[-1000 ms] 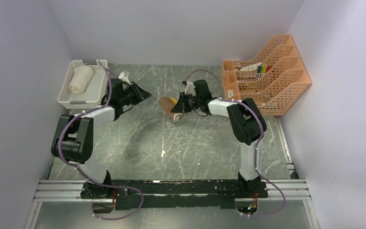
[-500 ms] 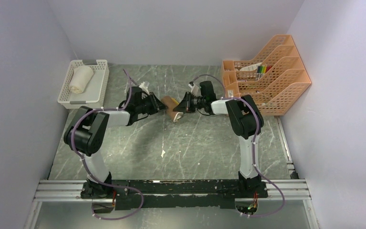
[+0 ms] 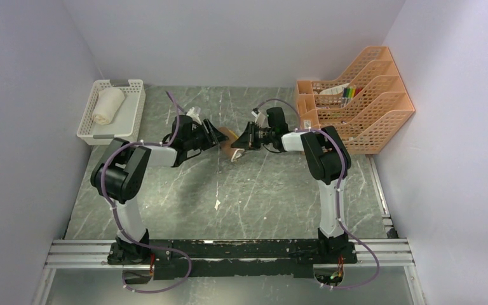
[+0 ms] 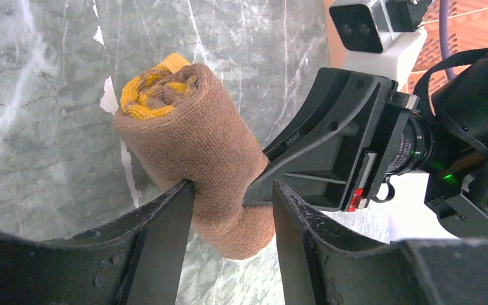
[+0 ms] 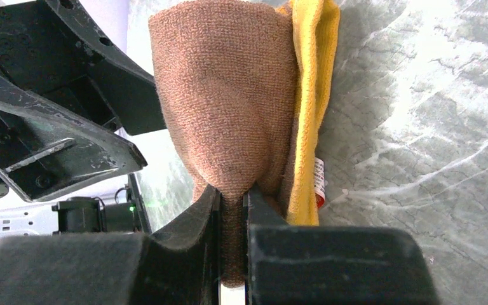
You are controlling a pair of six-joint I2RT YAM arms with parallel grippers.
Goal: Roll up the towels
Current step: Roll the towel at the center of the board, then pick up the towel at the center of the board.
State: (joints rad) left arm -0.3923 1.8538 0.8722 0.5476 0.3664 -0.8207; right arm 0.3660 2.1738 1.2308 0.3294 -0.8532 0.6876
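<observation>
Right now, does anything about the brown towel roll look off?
Yes. The brown towel is rolled unevenly: its yellow layer hangs loose along one side, label showing, and pokes out of one end. The right jaws squeeze the roll narrow where they grip. The left jaws stand open around it.

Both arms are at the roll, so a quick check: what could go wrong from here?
1. The left end effector stands open astride the brown towel, right beside the right end effector; closing could clash with it.
2. The right end effector pinches only a thin fold, so the roll may slip.
3. The yellow edge hangs loose and could unwind.
</observation>
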